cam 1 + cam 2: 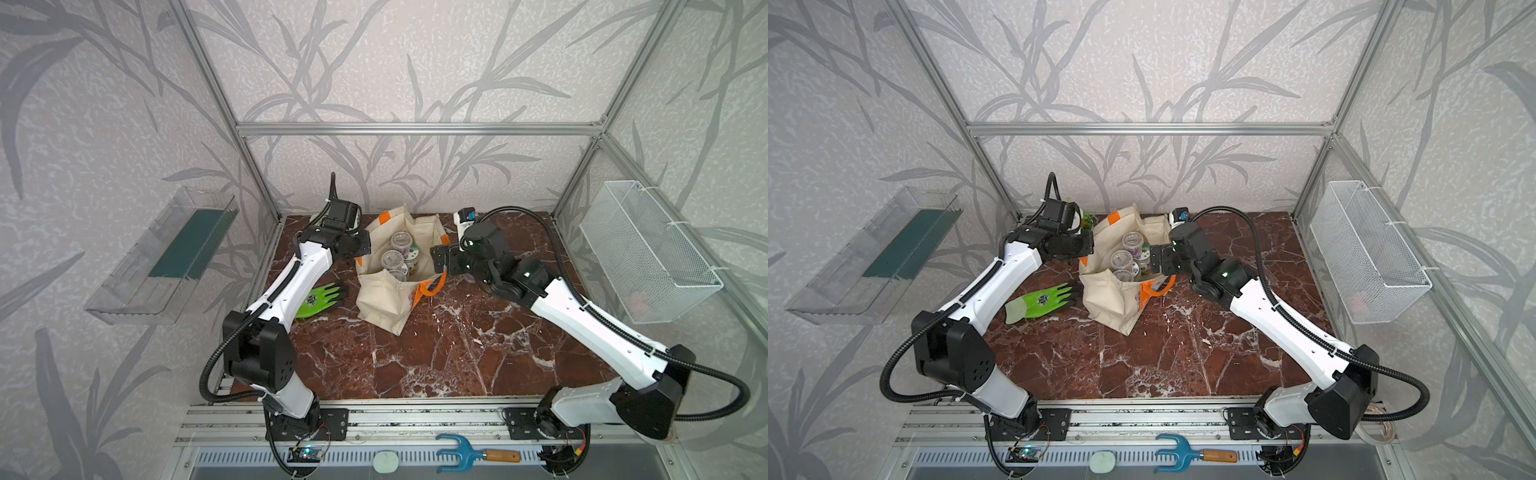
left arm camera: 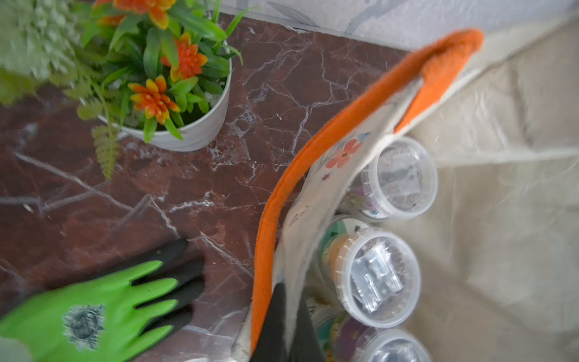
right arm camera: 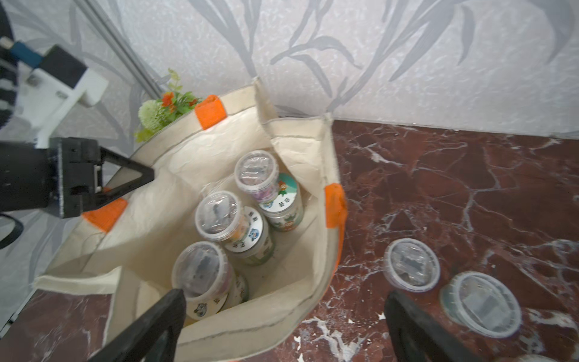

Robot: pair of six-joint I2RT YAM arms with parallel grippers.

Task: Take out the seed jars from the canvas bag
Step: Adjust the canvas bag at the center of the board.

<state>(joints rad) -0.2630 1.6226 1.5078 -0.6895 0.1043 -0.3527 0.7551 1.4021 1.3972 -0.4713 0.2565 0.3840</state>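
The canvas bag (image 1: pixel 382 299) (image 1: pixel 1108 299) stands open at the back middle of the table, beige with orange handles. Several seed jars stand inside it: clear-lidded ones (image 3: pixel 217 214) (image 2: pixel 379 277) (image 1: pixel 392 259) on top of white-lidded ones (image 3: pixel 283 194). Two more clear jars (image 3: pixel 411 264) sit on the table just outside the bag's right wall. My left gripper (image 2: pixel 290 290) (image 1: pixel 361 249) is shut on the bag's left rim, with cloth between its fingers. My right gripper (image 3: pixel 283 296) (image 1: pixel 436 257) hangs open over the bag's right rim, empty.
A white flower pot (image 2: pixel 200 131) stands behind the left gripper. A green glove (image 1: pixel 322 299) lies left of the bag. A wire basket (image 1: pixel 648 253) hangs on the right wall, a clear tray (image 1: pixel 166 257) on the left. A blue hand rake (image 1: pixel 461 453) lies at the front.
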